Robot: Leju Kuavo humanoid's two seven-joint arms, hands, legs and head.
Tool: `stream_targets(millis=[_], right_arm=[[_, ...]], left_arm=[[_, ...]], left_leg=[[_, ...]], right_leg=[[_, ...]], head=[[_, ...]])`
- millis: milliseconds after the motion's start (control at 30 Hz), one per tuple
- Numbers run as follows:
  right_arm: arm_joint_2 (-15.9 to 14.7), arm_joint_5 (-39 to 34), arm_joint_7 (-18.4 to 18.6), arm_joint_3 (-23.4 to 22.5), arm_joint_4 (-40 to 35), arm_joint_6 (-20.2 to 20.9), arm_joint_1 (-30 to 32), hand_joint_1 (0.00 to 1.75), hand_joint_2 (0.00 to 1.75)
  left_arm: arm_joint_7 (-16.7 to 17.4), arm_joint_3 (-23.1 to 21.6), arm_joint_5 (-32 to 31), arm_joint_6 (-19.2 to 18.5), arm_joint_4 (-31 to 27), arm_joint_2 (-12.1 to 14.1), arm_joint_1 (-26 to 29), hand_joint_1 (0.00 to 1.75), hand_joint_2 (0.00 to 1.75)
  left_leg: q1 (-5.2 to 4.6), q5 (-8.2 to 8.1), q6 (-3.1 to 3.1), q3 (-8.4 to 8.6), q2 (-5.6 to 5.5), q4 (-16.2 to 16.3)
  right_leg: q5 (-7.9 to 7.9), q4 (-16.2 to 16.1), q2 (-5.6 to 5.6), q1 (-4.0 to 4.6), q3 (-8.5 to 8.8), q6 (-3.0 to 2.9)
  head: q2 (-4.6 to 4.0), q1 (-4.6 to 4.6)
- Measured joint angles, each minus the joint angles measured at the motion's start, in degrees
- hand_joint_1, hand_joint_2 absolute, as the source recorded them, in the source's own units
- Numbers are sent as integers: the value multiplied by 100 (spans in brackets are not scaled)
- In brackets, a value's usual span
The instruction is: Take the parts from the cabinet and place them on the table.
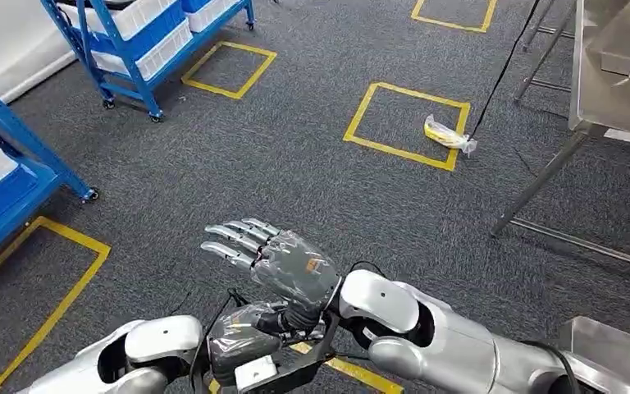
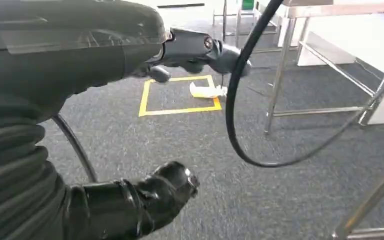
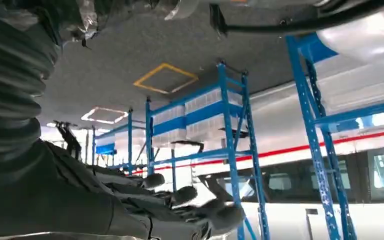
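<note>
Carpet, dark grey and marked with yellow tape squares [image 1: 406, 125], is lying beneath you. Your right hand [image 1: 275, 261] is reaching out with fingers spread, holding nothing. Your left hand [image 1: 242, 341] is sitting below it, wrapped in plastic; you cannot tell its grip. A small yellow bagged part [image 1: 449, 135] is lying on one square's edge, near the steel table's legs [image 1: 541, 176]. Blue shelving carts holding white bins [image 1: 143, 49] are standing well apart.

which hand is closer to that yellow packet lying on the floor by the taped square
Right. The right hand is raised, fingers spread, reaching further out over the carpet. The left hand sits lower and further back, beneath it.
</note>
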Motion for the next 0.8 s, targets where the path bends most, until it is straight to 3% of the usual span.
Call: stream_targets(millis=[67, 167, 200, 233, 267, 300, 333, 400, 433, 467, 800], right_arm=[[13, 0, -2, -33, 33, 9, -3, 0, 175], [13, -2, -2, -44, 83, 9, 8, 0, 175], [13, -2, -2, -44, 101, 9, 10, 0, 175], [13, -2, -2, -44, 114, 9, 9, 0, 175], [15, -2, -4, -44, 125, 9, 8, 0, 175], [22, -2, -4, -46, 133, 9, 6, 0, 0], [33, -2, -4, -50, 140, 9, 3, 0, 0], [46, -9, -4, -63, 173, 55, -3, 0, 0], [48, -11, -4, -74, 186, 74, -2, 0, 0], [46, 9, -18, -83, 212, 77, 0, 0, 0], [46, 13, -26, -122, 302, 74, -11, 0, 0]], left_arm=[[0, -15, -17, 7, 0, 0, -36, 0, 175], [0, -39, -15, 7, 0, 0, -43, 0, 175], [4, -48, -13, 7, 4, 0, -42, 0, 175], [7, -55, -13, 7, 4, 0, -43, 0, 175], [9, -59, -13, 7, 4, 0, -45, 0, 175], [9, -61, -9, 7, 4, 2, -47, 0, 175], [15, -61, 57, -24, 4, 2, -57, 0, 0], [28, -61, 219, -94, 9, 2, -57, 0, 0], [30, -61, 253, -107, 11, 2, -52, 0, 0], [33, -61, 295, -122, 11, 0, -38, 0, 0], [50, -59, 420, -129, 35, 9, -1, 0, 0]], left_leg=[[0, -233, 5, -132, 230, 309], [-33, -770, 40, -752, 305, 1576], [-45, -806, 67, -897, 306, 1837], [-66, -695, 106, -886, 306, 1778], [-96, -469, 156, -738, 306, 1468], [-131, -207, 206, -500, 317, 1008], [-170, 51, 263, -219, 343, 444], [-235, -24, 279, -47, 365, 113], [-240, -37, 267, -57, 361, 104], [-217, -11, 161, -53, 341, 62], [-249, 5, 253, -62, 312, 55]], right_leg=[[12, -40, -48, 19, 23, -108], [8, -40, -123, 93, 16, -156], [5, -39, -143, 128, 16, -170], [3, -39, -155, 150, 22, -173], [-6, -39, -164, 169, 35, -186], [-13, -39, -191, 180, 58, -196], [-26, -41, -192, 187, 85, -198], [-20, -46, -193, 217, 61, -162], [-11, -60, -202, 212, 49, -147], [-23, -58, -208, 235, 46, -211], [43, -173, -231, 207, 109, -111]], head=[[0, -2], [0, 2], [0, 0], [0, 2], [0, 2], [0, 2], [0, 2], [0, 0], [0, 2], [0, 9], [0, 7]])
